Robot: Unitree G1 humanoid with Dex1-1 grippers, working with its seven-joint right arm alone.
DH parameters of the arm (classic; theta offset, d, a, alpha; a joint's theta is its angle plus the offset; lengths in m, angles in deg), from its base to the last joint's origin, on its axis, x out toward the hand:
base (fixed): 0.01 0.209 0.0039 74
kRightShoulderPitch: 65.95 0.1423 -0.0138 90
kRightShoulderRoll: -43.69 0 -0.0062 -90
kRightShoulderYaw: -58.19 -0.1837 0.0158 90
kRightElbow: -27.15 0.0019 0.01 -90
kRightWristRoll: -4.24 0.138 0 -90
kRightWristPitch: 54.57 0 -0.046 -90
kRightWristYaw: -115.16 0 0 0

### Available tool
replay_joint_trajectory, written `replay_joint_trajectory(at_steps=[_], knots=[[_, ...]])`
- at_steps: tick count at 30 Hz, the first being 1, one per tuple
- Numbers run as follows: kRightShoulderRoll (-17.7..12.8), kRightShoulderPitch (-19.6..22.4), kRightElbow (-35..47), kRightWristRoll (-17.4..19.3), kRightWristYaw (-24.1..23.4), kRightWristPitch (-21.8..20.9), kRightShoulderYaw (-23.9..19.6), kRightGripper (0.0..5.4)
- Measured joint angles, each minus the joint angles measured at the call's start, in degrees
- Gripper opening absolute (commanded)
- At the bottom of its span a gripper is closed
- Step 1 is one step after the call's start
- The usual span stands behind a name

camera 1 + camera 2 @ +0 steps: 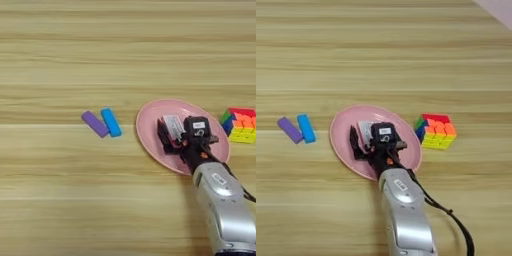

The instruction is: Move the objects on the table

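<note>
The flat white rectangle (173, 123) with pink-red print sits between the two black fingers of my right gripper (171, 134), over the middle of the round pink plate (150, 131). The gripper is opening around it, one finger (162, 136) on its left side and the other against its right. My silver forearm comes in from the bottom right. A purple oblong bar (95, 123) lies on the wooden table (75, 190) left of the plate, with a blue bar (111, 122) right beside it. In the right eye view the same two bars (290, 129) (306, 128) lie at the left.
A multicoloured puzzle cube (436, 131) stands just right of the plate. A black cable (456, 225) trails from the forearm toward the bottom right. A pale corner (498, 10) shows at the table's far right.
</note>
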Motion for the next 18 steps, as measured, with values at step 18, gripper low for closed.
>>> replay_joint_trajectory(at_steps=[18], knots=[[1.1, -0.3, 6.1, 0.3, 1.6, -0.3, 4.4, 5.34]])
